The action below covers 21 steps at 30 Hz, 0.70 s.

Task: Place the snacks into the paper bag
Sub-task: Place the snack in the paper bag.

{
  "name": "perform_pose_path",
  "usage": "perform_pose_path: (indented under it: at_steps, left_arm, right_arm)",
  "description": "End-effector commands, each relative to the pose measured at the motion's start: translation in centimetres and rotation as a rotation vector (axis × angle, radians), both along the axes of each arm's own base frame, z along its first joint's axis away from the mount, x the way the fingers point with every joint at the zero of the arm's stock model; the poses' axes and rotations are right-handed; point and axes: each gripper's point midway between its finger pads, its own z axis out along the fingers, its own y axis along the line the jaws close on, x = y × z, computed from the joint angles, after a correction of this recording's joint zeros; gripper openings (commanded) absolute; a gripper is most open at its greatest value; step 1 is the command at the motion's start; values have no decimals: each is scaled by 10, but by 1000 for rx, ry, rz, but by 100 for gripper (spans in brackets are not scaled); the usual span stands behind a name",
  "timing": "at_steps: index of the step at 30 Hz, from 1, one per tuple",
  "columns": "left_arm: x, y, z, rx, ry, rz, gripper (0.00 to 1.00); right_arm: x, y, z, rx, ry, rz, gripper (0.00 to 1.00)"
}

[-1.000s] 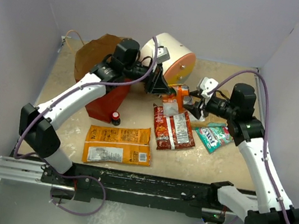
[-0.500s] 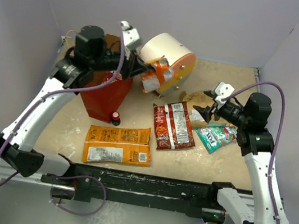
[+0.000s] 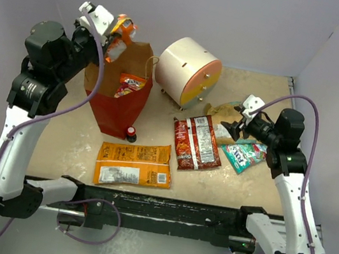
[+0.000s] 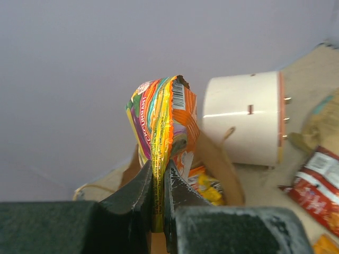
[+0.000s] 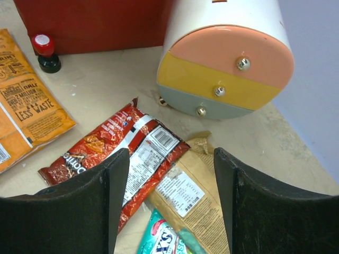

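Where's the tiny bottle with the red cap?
In the top view, the tiny bottle stands left of centre, at the paper bag's foot, beyond the orange packet.

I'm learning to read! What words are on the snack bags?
"LESS WASTE": on the large orange packet.
Dark red packet: large lettering only partly readable.
Teal packet: letters cut off by the edge.
Colourful packet in the left gripper: too blurred.
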Motion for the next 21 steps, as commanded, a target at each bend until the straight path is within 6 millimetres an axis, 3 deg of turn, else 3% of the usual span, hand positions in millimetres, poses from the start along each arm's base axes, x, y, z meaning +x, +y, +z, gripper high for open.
perform_pose_path:
  at_steps: [1, 4, 9, 17, 21]
  left_arm:
    - [29, 36, -2, 99, -56, 209, 9]
    - [44, 34, -22, 123, -10, 216, 9]
    - [66, 32, -72, 204, 139, 224, 9]
    - [75, 19, -155, 243, 378, 151, 10]
    - [76, 16, -182, 184, 457, 122, 10]
  right_arm:
    - [5, -4, 13, 2, -68, -30, 68]
    - [5, -5, 14, 1, -73, -36, 68]
    - [3, -5, 15, 1, -81, -35, 68]
    - [4, -4, 10, 1, -68, -28, 69]
    - [4, -4, 8, 0, -67, -30, 70]
